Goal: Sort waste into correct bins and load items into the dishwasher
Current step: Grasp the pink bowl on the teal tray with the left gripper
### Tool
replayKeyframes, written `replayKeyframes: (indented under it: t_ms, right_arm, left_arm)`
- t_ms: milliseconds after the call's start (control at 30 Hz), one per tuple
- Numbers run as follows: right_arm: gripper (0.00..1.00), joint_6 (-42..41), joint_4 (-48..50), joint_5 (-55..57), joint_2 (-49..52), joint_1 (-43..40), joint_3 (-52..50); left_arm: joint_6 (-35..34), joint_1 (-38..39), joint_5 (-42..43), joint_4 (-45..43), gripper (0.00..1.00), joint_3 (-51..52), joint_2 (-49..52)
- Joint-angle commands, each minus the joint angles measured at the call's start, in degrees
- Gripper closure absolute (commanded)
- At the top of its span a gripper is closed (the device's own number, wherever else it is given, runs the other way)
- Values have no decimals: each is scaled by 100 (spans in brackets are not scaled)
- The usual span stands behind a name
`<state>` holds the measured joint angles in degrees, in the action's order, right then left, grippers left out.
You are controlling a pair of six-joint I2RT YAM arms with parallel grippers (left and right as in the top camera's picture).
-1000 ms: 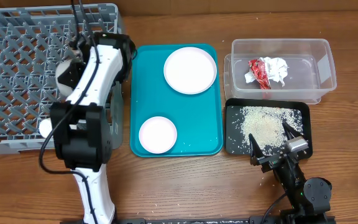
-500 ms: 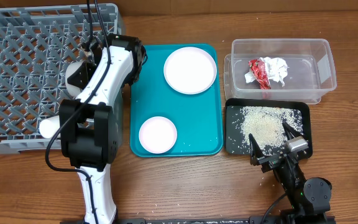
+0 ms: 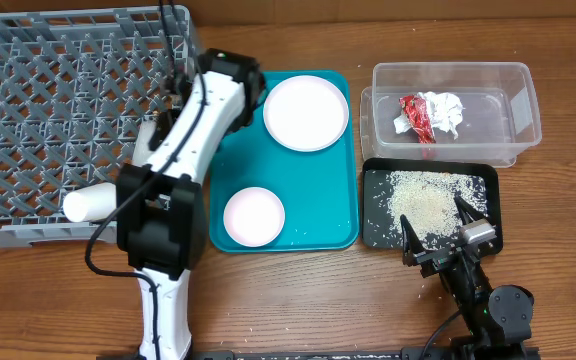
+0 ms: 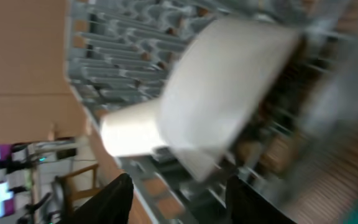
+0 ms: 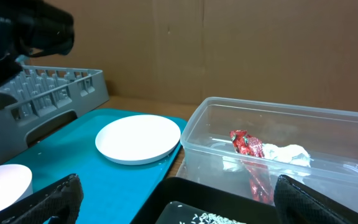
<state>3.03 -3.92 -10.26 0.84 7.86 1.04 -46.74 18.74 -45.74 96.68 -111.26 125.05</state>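
My left gripper (image 3: 180,92) is at the right edge of the grey dish rack (image 3: 48,110), next to the teal tray (image 3: 318,200). In the blurred left wrist view its fingers (image 4: 182,199) are open and empty, with a white cup (image 4: 229,81) lying in the rack beyond them. Another white cup (image 3: 88,203) lies at the rack's front edge. A large white plate (image 3: 306,112) and a small white dish (image 3: 253,216) sit on the tray. My right gripper (image 3: 436,225) is open and empty over the black tray of rice (image 3: 423,198).
A clear bin (image 3: 523,120) at the back right holds a red wrapper (image 3: 415,112) and crumpled paper (image 3: 448,108); it also shows in the right wrist view (image 5: 260,124). A few rice grains lie on the wood by the black tray.
My left arm has swung right, from over the rack to its right edge by the tray. The right arm has not moved.
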Motion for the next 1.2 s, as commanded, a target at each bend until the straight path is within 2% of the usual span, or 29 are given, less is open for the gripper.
replayKeyframes:
  t_ms: [0,100,200,300,367,567,600,733,833,933,1033,1167]
  right_arm:
    - [0,2,39,-9,-68,-33,-59]
    - [0,2,39,-9,-68,-33,-59]
    - [0,2,39,-9,-68,-33,-59]
    - [0,2,39,-9,-68,-33,-59]
    - [0,2,39,-9,-68,-33,-59]
    - [0,2,39,-9,-68,-33,-59]
    - [0,2,39,-9,-68,-33,-59]
    - [0,2,39,-9,-68,-33,-59]
    - [0,2,39,-9,-68,-33,-59]
    - [0,2,39,-9,-68,-33,-59]
    - [0,2,39,-9,-68,-33,-59]
    - [0,2,39,-9,-68,-33,-59]
  left_arm:
    - [44,181,1329,13,49,-317,-238]
    - [87,256,2378,11,51,-365,-463]
    - [793,332,3578,15,58,-365,-723]
    - [1342,509,4229,17,60,-315,-1073]
    - [1427,671,4269,17,58,-173,-1364]
    - [1095,1161,3801,-341,33,1143,-2291]
    - [1088,1180,3783,-535,32,1436,-2376]
    - [835,1038,3805,-1340,34,2551,-2455]
    - [848,713,3945,-2052,41,3165,-2455]
    - [1228,376,4301,-2830,42,3661,-2455]
    - [1412,175,4461,-3274,42,4063,-2455]
    - [1709,116,4533,-3718,47,4583,-2444]
